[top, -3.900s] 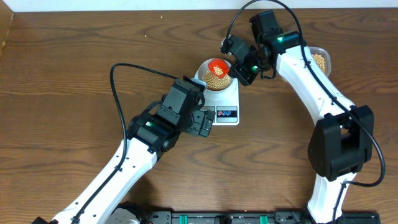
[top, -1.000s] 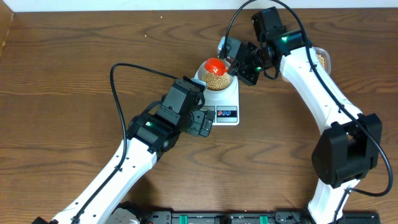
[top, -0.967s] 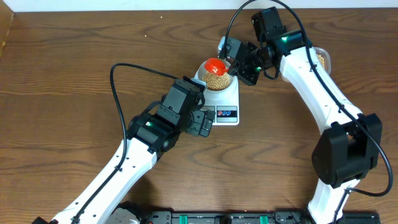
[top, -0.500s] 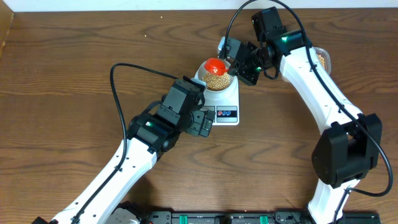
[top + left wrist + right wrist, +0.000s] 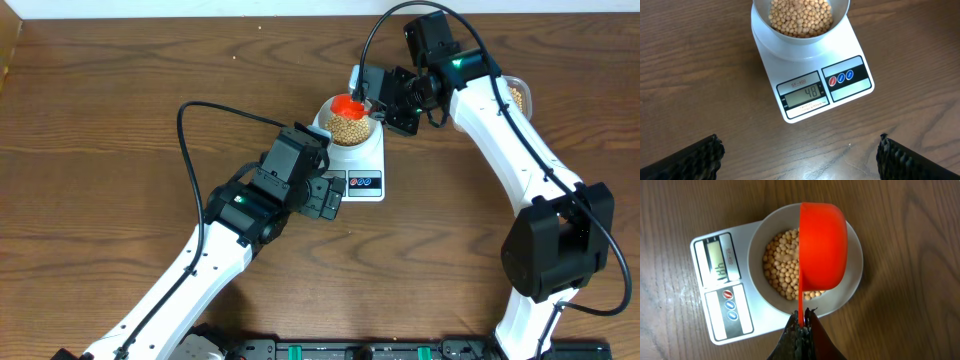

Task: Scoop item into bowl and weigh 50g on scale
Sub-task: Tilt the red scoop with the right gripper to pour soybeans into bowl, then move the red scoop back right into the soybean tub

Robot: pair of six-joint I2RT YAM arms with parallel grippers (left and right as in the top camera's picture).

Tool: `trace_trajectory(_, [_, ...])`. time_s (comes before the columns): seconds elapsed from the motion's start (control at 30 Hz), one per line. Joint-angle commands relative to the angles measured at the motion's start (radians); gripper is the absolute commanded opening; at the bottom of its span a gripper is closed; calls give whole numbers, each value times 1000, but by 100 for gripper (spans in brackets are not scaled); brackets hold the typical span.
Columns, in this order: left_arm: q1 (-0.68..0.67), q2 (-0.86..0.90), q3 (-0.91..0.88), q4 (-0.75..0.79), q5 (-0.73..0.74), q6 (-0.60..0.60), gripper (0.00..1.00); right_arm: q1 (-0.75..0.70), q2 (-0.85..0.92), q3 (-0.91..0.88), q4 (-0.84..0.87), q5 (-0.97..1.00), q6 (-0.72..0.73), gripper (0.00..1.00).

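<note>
Right gripper (image 5: 801,325) pinches glossy orange scoop (image 5: 822,245) — tilted over round beans (image 5: 782,272)

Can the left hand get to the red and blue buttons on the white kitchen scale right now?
Probably yes. The open left hand hovers just short of the flat white digital scale and its round buttons, only bare wooden table between.

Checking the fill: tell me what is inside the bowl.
Tan beans lie in the bowl. The tipped orange scoop, held by the right hand, covers some; the bowl's floor is hidden.
</note>
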Motion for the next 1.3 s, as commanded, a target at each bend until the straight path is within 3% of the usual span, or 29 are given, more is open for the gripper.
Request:
trace_trajectory(0.0, [0,0,5,0,-2,10,100,8,-33,23,3,19,-27,1])
trace_trajectory(0.33, [0,0,4,0,-2,10,100,8,-33,23,10,31,-21,1])
trace_trajectory(0.77, [0,0,4,0,-2,10,100,-36,-88,23,45,-42,238,1])
trace_trajectory(1.0, [0,0,4,0,-2,10,100,-133,-167,23,43,-41,421,1])
trace_trajectory(1.27, [0,0,4,0,-2,10,100,-298,-201,23,-38,-40,509,1])
